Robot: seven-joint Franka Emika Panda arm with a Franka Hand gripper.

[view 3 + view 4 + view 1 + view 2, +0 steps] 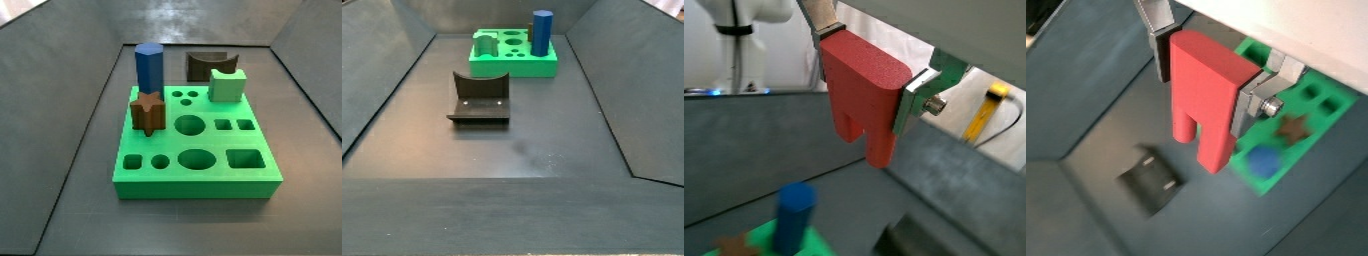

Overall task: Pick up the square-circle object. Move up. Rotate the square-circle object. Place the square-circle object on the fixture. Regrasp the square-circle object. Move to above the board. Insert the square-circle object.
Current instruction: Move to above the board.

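The end effector (1207, 80) grips the red peg (1207, 100) between its silver fingers (1261, 98), raised above the floor (neither shows in the side views). Below lie the fixture (1156, 180) and the board (1300, 125) with its blue prism (796, 215).

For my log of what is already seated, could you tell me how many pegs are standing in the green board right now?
2. The blue prism stands at the board's rear corner, with the brown star peg just in front. The gripper, out of both side views, holds the red square-circle object between its fingers.
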